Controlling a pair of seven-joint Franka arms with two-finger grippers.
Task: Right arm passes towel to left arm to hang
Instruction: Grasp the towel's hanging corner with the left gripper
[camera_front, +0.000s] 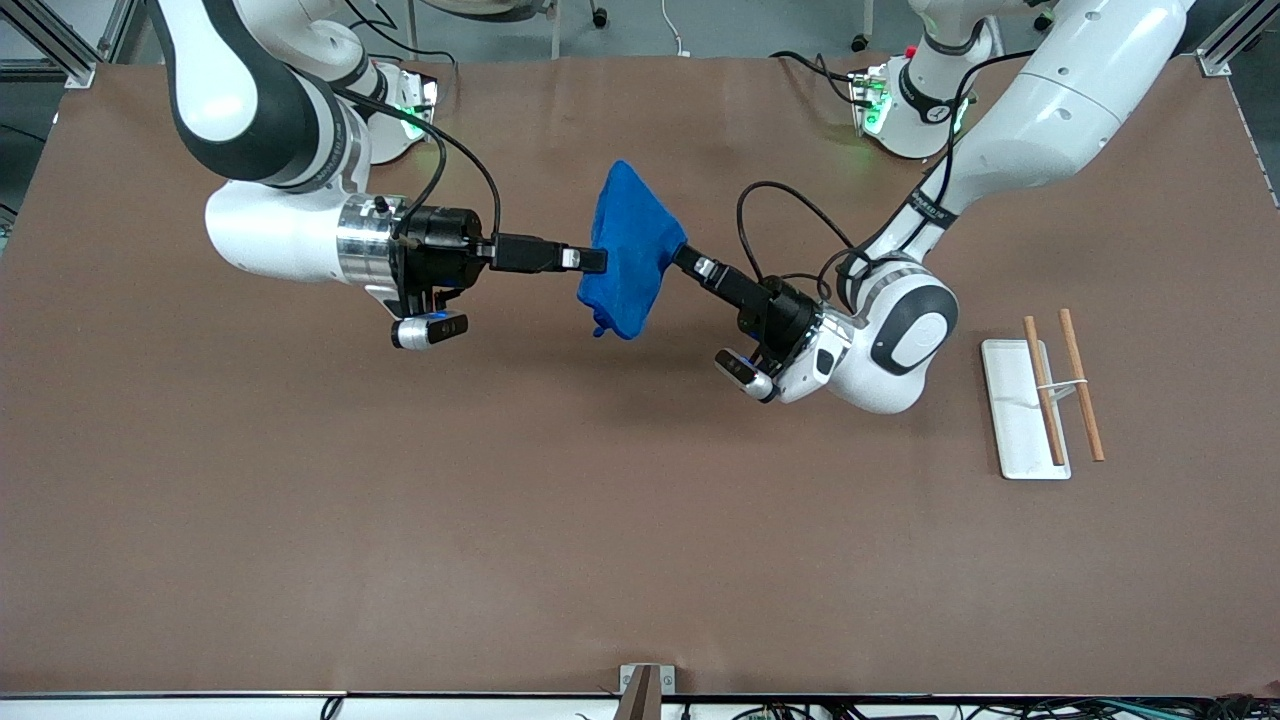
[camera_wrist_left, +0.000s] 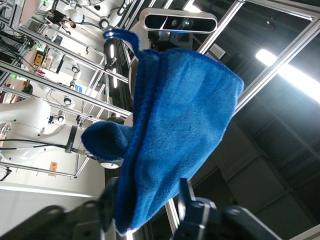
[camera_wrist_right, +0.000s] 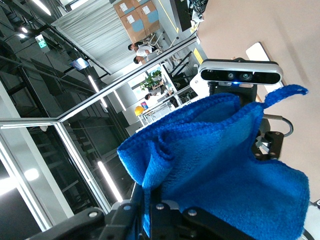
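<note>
Front view: the blue towel (camera_front: 628, 252) hangs in the air over the middle of the table (camera_front: 400, 520), held up between the two arms.
Right gripper (camera_front: 597, 260): its fingers are pressed together on one side of the towel, pinching it.
Left gripper (camera_front: 680, 252): it is at the towel's other side; the left wrist view shows cloth lying between its fingers (camera_wrist_left: 192, 210). They are not squeezing yet.
Towel's long way: up and down, with a small loop (camera_wrist_left: 117, 34) at one corner.
Which arm is nearer: both touch the towel, one on each side.
Rack (camera_front: 1040, 400): a white base with two wooden bars, well apart, toward the left arm's end of the table.
Room: bare table lies between towel and rack, so I think the way is open.
</note>
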